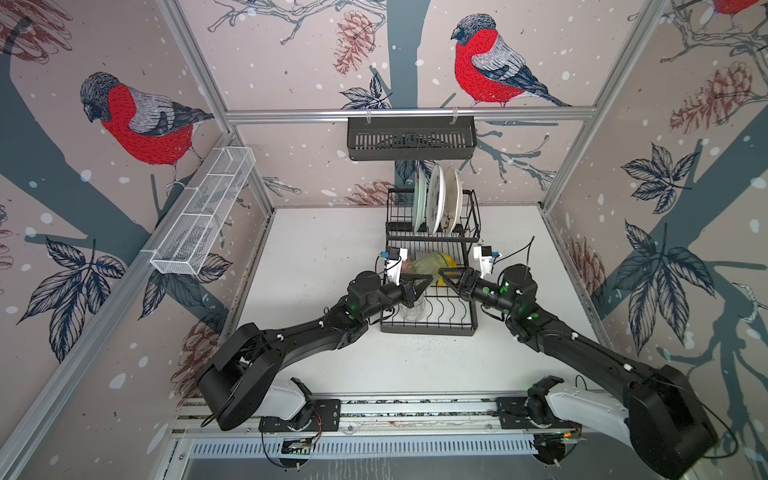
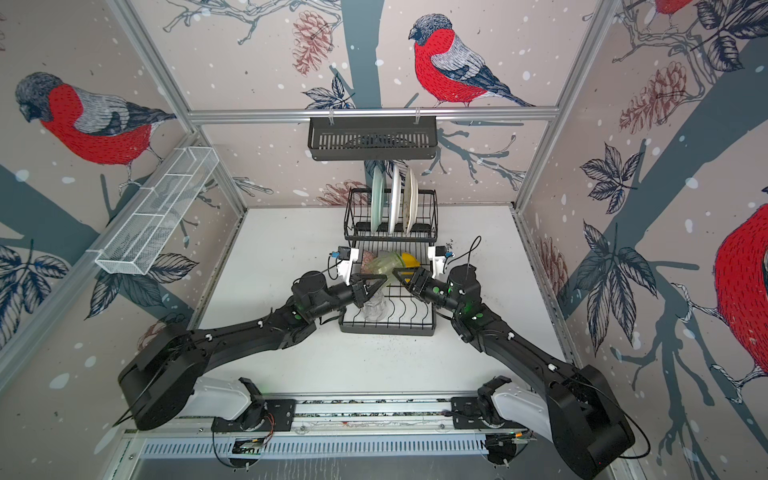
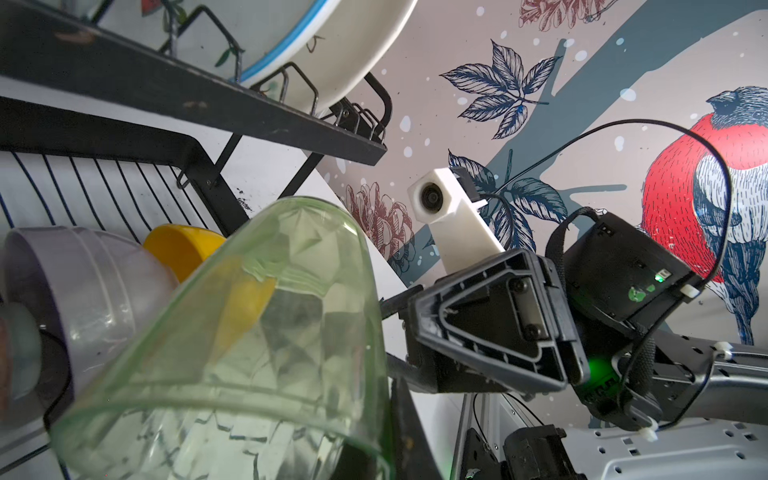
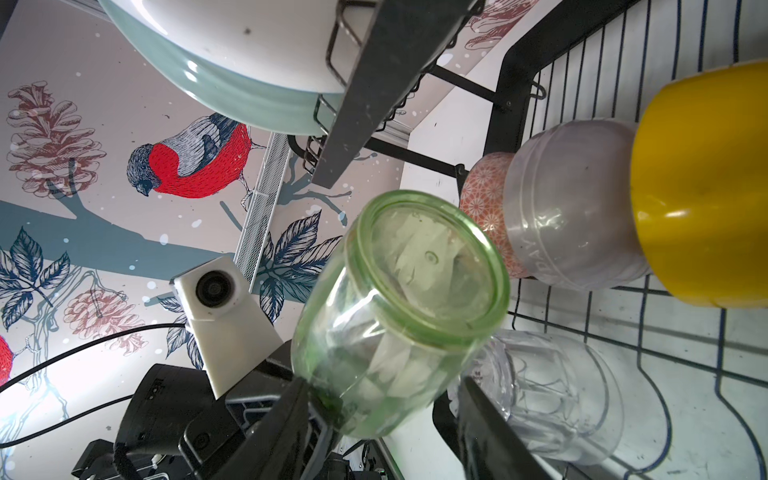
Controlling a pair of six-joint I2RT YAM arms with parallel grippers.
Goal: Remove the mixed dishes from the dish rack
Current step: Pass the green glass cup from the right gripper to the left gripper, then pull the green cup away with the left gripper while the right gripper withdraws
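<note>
Green glass (image 4: 399, 307): tilted above the dish rack (image 1: 432, 322) lower tray, mouth toward the left arm; smooth, rigid, breakable, likely slippery
Hold: left gripper (image 4: 316, 399) clamped on its rim wall; a body-wide grasp would seem surer
Right gripper (image 3: 490, 328): jaws part-open around the green glass's body, holding it too
Neighbours: clear glass (image 4: 552, 399) beneath; lilac bowl (image 4: 573, 208), yellow bowl (image 4: 702, 183) near; plates (image 1: 436, 199) upright above

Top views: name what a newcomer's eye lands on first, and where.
Three round plates stand on edge in the raised tier of the black wire dish rack, at the table's back. Just in front, over the lower tray, the left claw is shut on a tilted green glass, the right claw holding it too. Red-breasted bird wallpaper covers the walls.
</note>
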